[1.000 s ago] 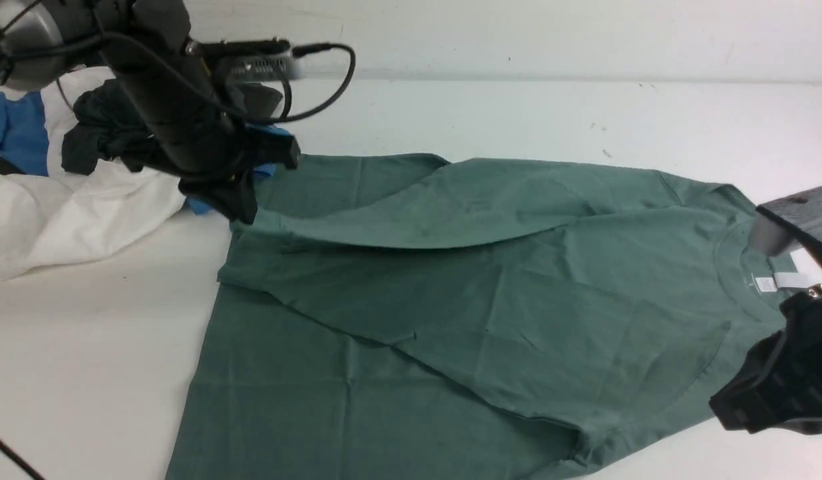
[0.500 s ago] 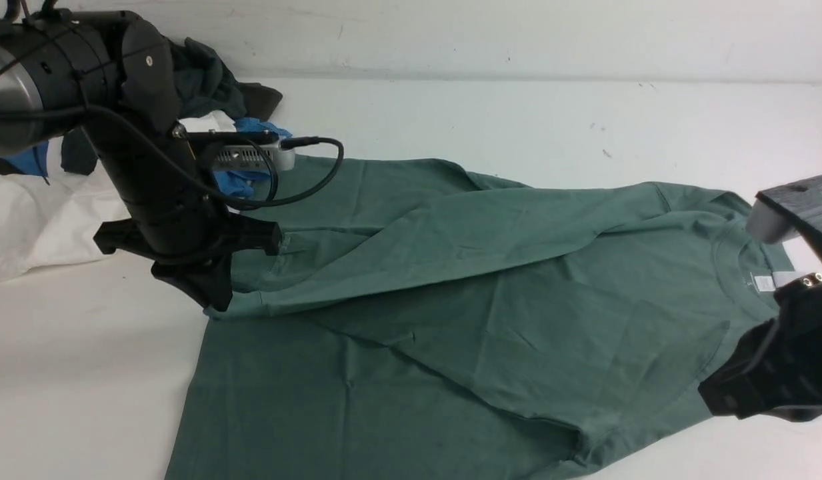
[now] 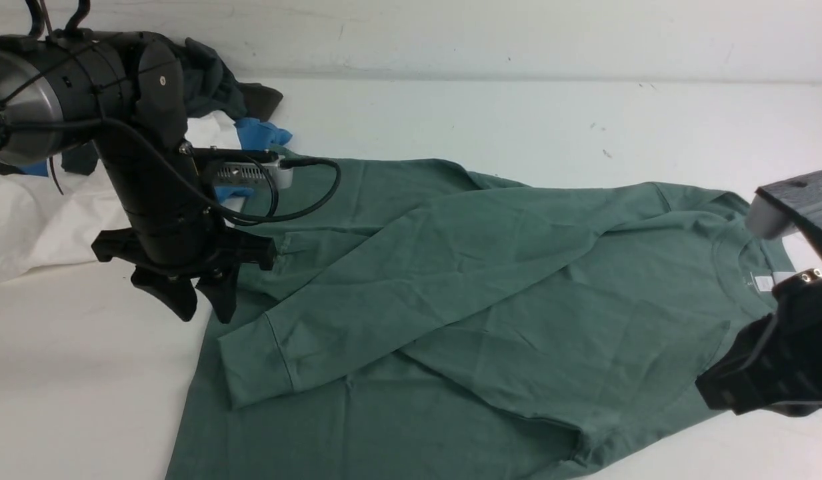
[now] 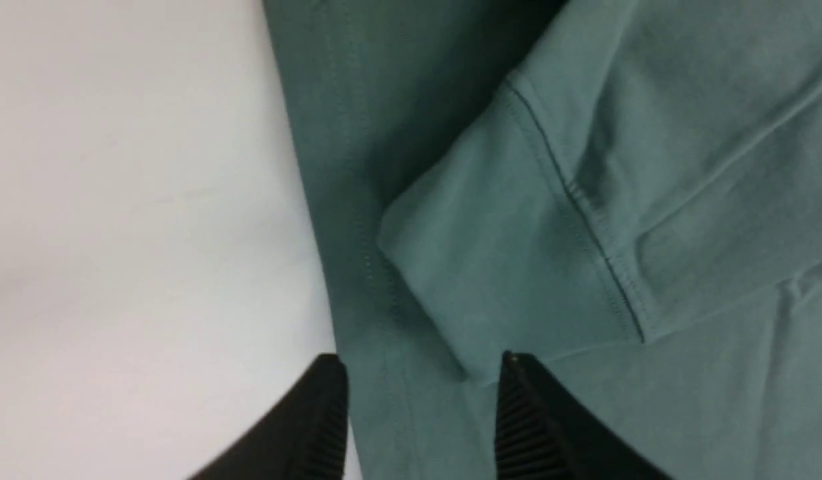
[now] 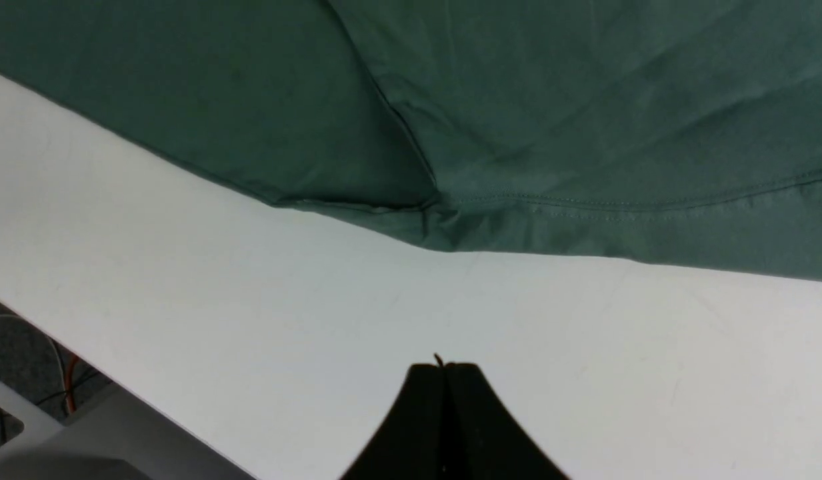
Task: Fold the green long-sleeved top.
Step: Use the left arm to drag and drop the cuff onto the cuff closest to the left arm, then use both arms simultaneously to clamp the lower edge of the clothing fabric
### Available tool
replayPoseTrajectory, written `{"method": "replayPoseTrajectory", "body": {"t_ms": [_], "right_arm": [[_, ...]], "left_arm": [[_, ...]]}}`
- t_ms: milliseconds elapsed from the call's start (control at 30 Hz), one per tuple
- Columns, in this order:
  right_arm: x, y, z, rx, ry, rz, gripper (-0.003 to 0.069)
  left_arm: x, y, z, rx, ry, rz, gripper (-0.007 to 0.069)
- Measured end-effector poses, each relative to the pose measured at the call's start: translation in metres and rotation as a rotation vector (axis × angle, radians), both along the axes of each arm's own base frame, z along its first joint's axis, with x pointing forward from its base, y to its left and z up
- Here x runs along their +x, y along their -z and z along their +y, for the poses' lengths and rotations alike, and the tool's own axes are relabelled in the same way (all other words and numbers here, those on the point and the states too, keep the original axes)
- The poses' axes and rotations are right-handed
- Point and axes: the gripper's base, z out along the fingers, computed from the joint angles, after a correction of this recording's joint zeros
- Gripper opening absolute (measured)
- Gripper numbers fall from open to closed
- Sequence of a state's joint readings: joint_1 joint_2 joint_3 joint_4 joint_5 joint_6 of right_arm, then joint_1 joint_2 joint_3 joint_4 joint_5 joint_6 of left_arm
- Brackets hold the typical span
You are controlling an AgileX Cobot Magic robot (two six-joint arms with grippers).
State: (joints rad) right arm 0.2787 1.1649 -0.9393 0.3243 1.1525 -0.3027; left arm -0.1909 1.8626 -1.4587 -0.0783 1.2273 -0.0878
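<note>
Front: green top on table, sleeves folded across body; left gripper above its edge, fingers apart, nothing held. Left wrist: cuff near parted fingertips. Right wrist: right gripper closed, beside top.

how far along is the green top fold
Done: both sleeves of the green long-sleeved top are laid in across the body, one cuff resting near the hem.
In hand: nothing; the left gripper is open by that cuff, and the right gripper is shut over bare table.
Left: the body is still spread out full length, so the main folds seem to remain.
</note>
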Motion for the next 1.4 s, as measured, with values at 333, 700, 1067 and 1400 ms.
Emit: {"method": "replayPoseTrajectory", "body": {"t_ms": [333, 700, 1067, 1400], "right_arm": [[0.001, 0.0, 0.0, 0.011, 0.034, 0.007, -0.0015], [0.001, 0.0, 0.0, 0.012, 0.034, 0.005, -0.0015], [0.002, -0.001, 0.0, 0.017, 0.041, -0.014, -0.0015], [0.004, -0.002, 0.0, 0.022, 0.047, -0.031, -0.0015]], "left_arm": [[-0.063, -0.003, 0.005, -0.007, 0.012, 0.05, 0.014], [-0.113, 0.044, 0.014, 0.009, -0.005, 0.201, 0.021], [-0.125, 0.073, 0.017, 0.0, -0.03, 0.126, 0.0447], [-0.126, 0.081, 0.005, 0.01, 0.02, 0.116, 0.037]]}}
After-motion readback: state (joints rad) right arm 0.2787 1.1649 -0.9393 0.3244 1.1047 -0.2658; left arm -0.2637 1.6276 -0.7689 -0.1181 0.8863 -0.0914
